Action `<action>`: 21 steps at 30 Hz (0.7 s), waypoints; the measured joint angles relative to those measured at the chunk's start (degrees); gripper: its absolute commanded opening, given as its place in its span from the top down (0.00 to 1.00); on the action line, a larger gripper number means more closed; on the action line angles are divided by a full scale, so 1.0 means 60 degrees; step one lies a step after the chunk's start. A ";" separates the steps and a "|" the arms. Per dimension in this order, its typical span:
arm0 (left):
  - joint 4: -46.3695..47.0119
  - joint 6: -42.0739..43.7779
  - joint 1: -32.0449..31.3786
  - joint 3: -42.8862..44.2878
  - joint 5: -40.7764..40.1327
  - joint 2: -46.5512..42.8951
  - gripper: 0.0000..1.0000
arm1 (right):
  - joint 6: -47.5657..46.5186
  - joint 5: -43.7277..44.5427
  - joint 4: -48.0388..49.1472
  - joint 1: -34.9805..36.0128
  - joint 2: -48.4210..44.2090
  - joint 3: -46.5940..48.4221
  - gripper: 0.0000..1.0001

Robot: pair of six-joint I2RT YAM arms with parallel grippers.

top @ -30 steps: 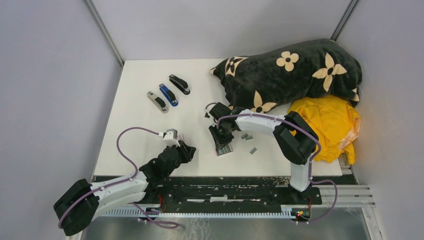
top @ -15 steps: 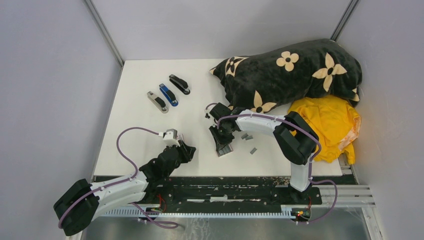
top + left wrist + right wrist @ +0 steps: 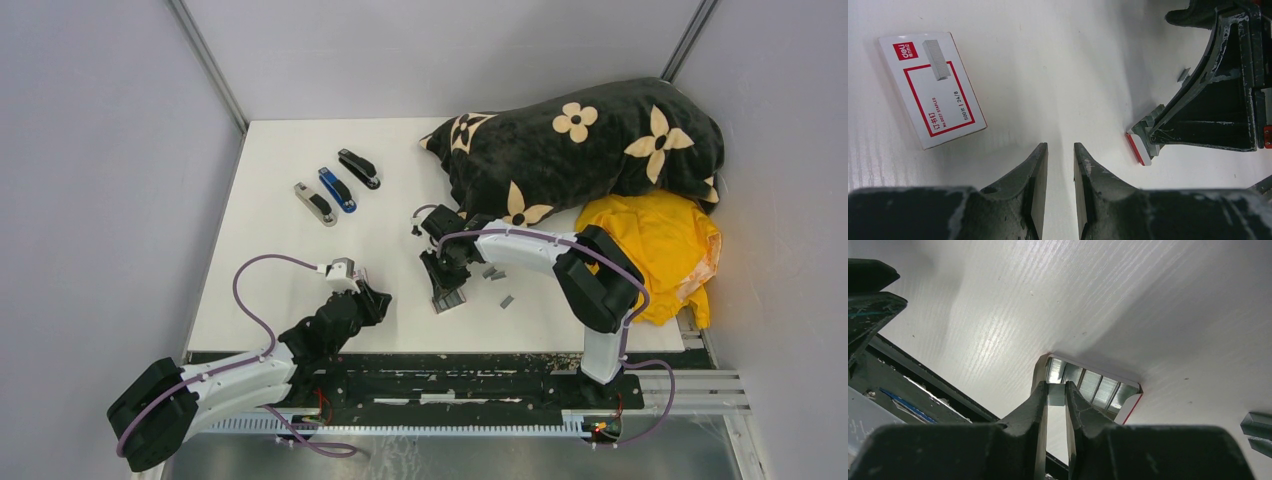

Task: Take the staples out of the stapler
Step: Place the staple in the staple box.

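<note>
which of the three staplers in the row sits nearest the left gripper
The silver-grey stapler, at the row's left end; the blue stapler and black stapler lie farther back.

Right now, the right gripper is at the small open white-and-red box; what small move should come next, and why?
Probably open the right gripper slowly: its fingertips seem to pinch one grey metallic staple strip at the edge of the small open white-and-red box, so letting go should leave it there.
</note>
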 measured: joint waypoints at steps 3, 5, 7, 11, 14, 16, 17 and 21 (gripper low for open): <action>0.0000 0.0000 0.0000 0.0000 0.0000 0.0004 0.67 | 0.0000 0.0000 -0.0007 0.0007 0.0000 -0.0058 0.80; 0.0000 0.0000 0.0000 0.0000 0.0000 0.0025 0.67 | 0.0000 0.0000 -0.0004 0.0022 0.0000 -0.0066 0.80; 0.0000 0.0000 0.0000 0.0000 0.0000 0.0025 0.67 | 0.0000 0.0000 0.0015 0.0044 0.0000 -0.0080 0.80; 0.0000 0.0000 0.0000 0.0000 0.0000 0.0025 0.67 | 0.0000 -0.0004 0.0022 0.0091 0.0000 -0.0095 0.79; 0.0004 0.0000 0.0000 0.0000 0.0000 0.0029 0.67 | 0.0000 -0.0007 0.0022 0.0135 0.0000 -0.0095 0.79; 0.0000 0.0000 0.0000 0.0000 0.0000 0.0036 0.67 | 0.0004 -0.0004 0.0025 0.0164 0.0000 -0.0095 0.79; 0.0000 0.0000 0.0000 0.0000 0.0000 0.0036 0.67 | 0.0004 -0.0007 0.0022 0.0171 0.0000 -0.0095 0.79; 0.0004 0.0000 0.0000 0.0000 0.0000 0.0033 0.67 | 0.0004 -0.0004 0.0022 0.0182 0.0000 -0.0095 0.79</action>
